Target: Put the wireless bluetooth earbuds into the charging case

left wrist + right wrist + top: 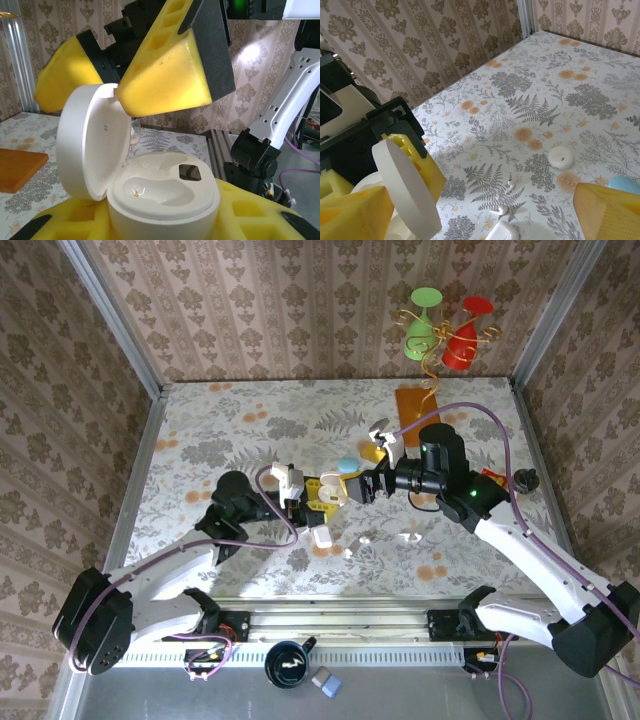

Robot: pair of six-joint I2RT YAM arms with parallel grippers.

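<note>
My left gripper (165,222) is shut on the white charging case (165,192), which sits between its yellow pads (65,225). The case's lid (87,140) stands open at the left, and both wells are empty. My right gripper (480,220) is open, and the lid (402,192) stands between its yellow fingers (350,217), close to the left one. One of those fingers (165,82) touches the lid's top edge. Two white earbuds (510,186) lie on the table below, and small white ones (365,537) lie in front of both grippers (345,490).
A round white case (561,158) and another white case (500,232) lie on the table near the earbuds. A light-blue oval (347,465) lies behind the grippers. An orange board (415,402) and a glass ornament (445,330) stand at the back right.
</note>
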